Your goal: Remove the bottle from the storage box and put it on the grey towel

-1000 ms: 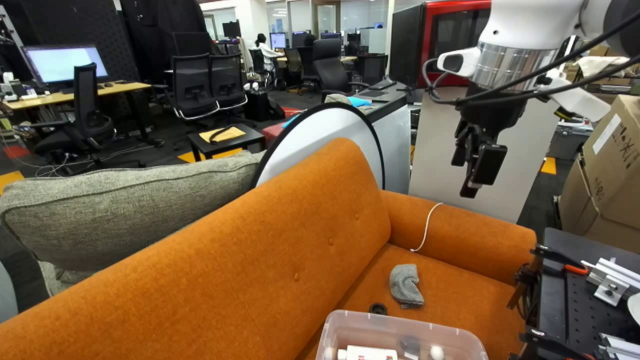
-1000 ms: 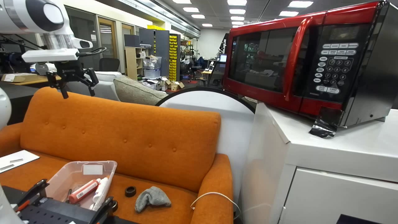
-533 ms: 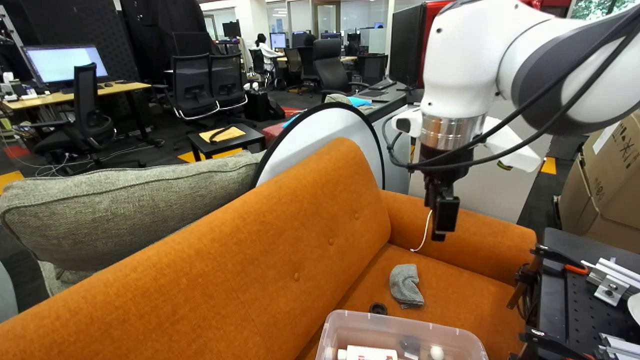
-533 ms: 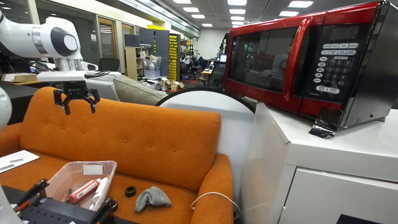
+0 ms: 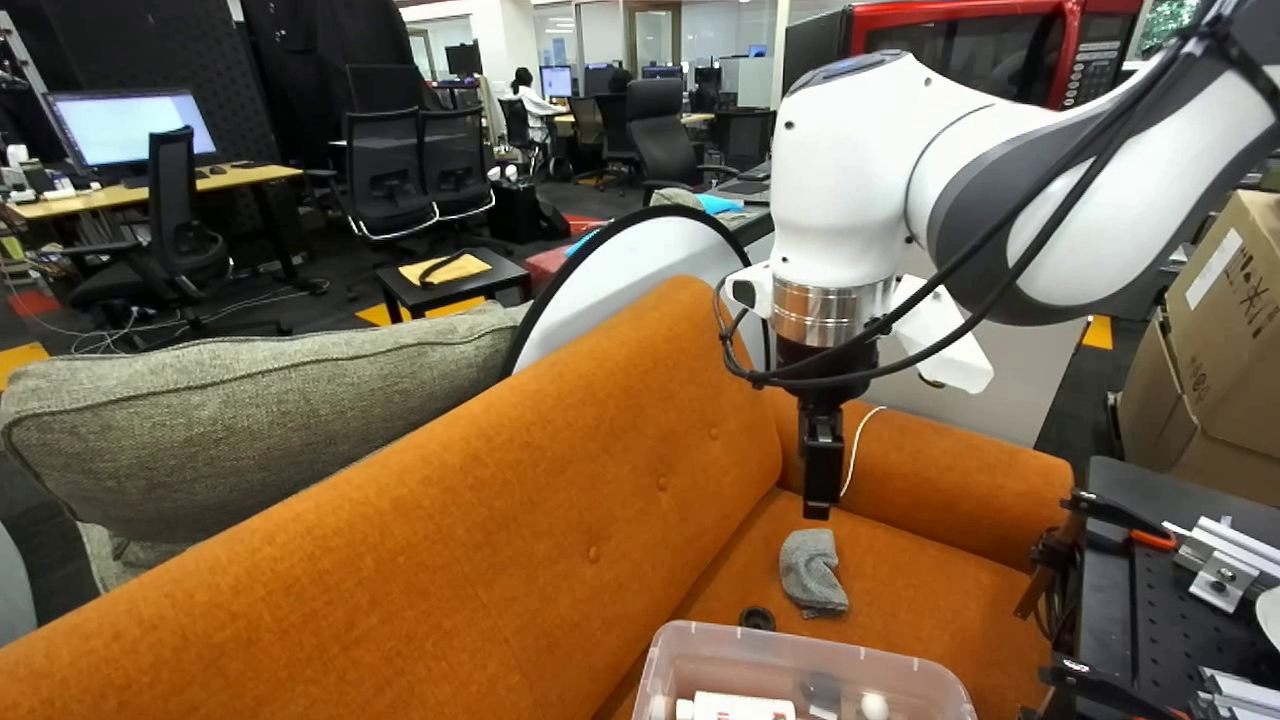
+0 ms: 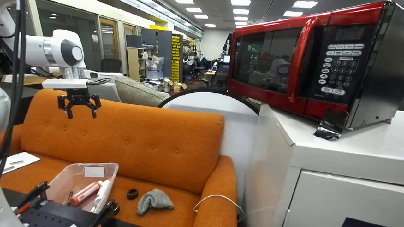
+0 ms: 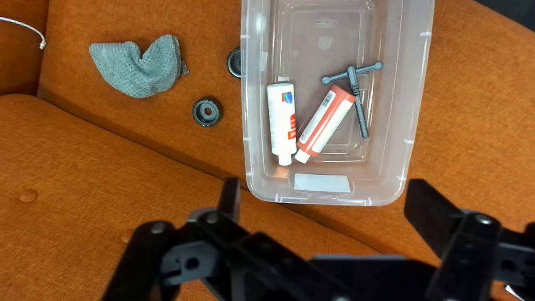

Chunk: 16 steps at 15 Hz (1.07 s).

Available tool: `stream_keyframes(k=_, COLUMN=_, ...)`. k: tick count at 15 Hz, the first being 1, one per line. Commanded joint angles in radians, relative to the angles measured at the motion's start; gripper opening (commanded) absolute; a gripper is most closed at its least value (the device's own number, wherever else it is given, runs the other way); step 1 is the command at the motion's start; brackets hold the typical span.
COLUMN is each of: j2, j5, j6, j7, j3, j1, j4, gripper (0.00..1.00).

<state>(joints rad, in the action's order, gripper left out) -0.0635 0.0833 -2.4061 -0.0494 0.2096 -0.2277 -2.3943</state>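
White bottle [image 7: 282, 121] and red bottle [image 7: 325, 122] are both lying in the storage box [image 7: 401, 108] with a T-handle screw [image 7: 356, 85], can't tell which one's the target. Orange sofa [image 7: 138, 175] is under the box, grey towel [image 7: 140, 74] crumpled near the box but apart. Gripper [image 6: 82, 116] hangs higher than the box, fingers [image 7: 430, 215] spread wide.

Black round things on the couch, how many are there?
2 in the wrist view: one black round thing lies apart from the box; the box's rim partly hides the other black round thing. More could be hidden.
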Motion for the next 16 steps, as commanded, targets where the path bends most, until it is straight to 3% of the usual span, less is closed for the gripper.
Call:
stream_keyframes(k=1, j2=0.005, j5=-0.001, j6=0.003, j7=0.001, j3=0.002, j1=0.001, j4=-0.002, gripper=1.0)
stream_keyframes(k=5, j2=-0.003, j5=-0.024, j6=-0.004, j7=0.011, j3=0.001, j1=0.005, j4=-0.009, gripper=1.0)
stream_keyframes(k=8, j2=-0.07, j5=-0.011, j6=-0.093, j7=-0.093, j3=-0.015, j1=0.008, j4=-0.02, gripper=1.0)
stream_keyframes(k=13, j2=-0.269, j5=0.114, j6=-0.222, j7=-0.262, j3=-0.078, j1=-0.031, j4=0.012, gripper=1.0)
stream_keyframes(k=15, j2=-0.342, j5=0.093, j6=-0.241, j7=-0.264, j3=-0.091, j1=-0.043, j4=0.041, gripper=1.0)
stream_keyframes(k=16, j2=-0.381, j5=0.037, j6=-0.243, j7=-0.221, j3=-0.065, j1=-0.026, j4=0.062, gripper=1.0)
